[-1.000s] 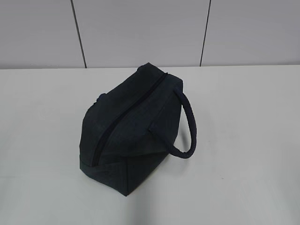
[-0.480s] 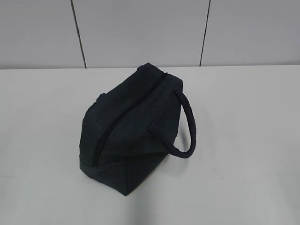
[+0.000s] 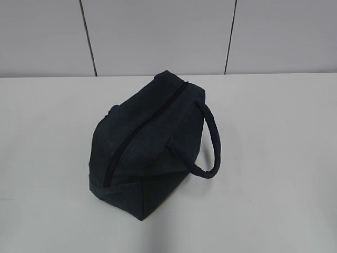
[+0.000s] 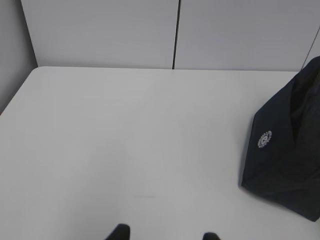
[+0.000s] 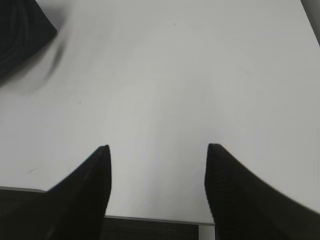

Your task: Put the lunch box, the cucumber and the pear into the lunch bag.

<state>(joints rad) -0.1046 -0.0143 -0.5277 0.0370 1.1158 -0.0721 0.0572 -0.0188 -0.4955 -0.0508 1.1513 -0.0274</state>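
Observation:
The dark navy lunch bag stands in the middle of the white table with its zipper shut along the top and its padded handle looped out to the right. The bag's end with a white logo shows at the right edge of the left wrist view, and a corner shows top left in the right wrist view. My left gripper is open and empty over bare table. My right gripper is open and empty near the table's front edge. The lunch box, cucumber and pear are out of view.
The white table ends at a grey panelled wall behind. The table's front edge shows below my right fingers. Neither arm shows in the exterior view.

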